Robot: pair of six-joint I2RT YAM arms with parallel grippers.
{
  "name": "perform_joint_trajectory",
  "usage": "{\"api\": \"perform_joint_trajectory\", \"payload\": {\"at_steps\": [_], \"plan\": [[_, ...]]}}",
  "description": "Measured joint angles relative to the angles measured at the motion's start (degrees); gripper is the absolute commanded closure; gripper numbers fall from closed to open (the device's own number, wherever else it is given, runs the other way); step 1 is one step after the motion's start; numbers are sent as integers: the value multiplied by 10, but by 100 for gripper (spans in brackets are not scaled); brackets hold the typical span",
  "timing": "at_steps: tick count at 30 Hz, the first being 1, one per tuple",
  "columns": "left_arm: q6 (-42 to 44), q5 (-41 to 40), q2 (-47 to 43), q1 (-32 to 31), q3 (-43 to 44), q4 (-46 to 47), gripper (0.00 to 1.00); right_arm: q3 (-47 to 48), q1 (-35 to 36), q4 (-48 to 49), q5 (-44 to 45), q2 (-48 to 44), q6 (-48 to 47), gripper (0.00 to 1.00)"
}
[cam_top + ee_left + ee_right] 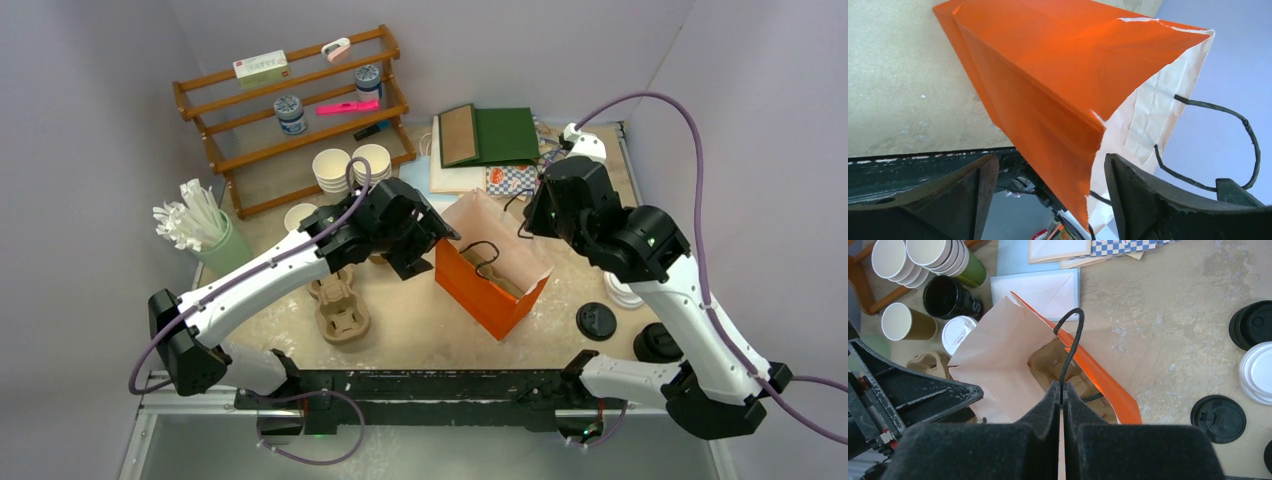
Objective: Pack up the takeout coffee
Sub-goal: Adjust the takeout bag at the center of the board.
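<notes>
With the right gripper pinched closed on the orange bag's black handle and the left gripper spread wide and empty alongside, hold the mouth taut so the lidded kraft cup, on the worktop just beside the bag, enters upright.

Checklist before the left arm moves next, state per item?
1. Right gripper shut on the bag handle: ok.
2. Orange bag mouth open: ok.
3. Cup carrier sits inside the bag: ok.
4. Left gripper open, holding nothing: ok.
5. Kraft cup has its lid on: ok.
6. Left gripper clear of the bag wall: cannot tell.
</notes>
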Motion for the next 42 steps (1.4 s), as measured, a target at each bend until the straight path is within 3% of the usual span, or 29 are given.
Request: {"api": "perform_joint_trajectory", "payload": {"at_steps": [4, 15, 16, 27, 33, 42], "plan": [[-8, -11, 17, -3, 18, 3, 31, 0, 0, 0, 0, -2, 0, 100], [11, -52, 49, -3, 64, -13, 98, 0, 0, 3, -17, -11, -17, 100], [19, -60, 49, -3, 70, -17, 100, 0, 0, 6, -23, -14, -23, 100], [183, -101, 32, -3, 106, -5, 100, 2, 0, 53, -125, -89, -99, 100], [288, -98, -19, -3, 82, 37, 100, -27, 0, 75, -185, -149, -112, 100], [415, -59, 12, -3, 133, 38, 100, -85, 0, 83, -252, -186, -115, 100]]}}
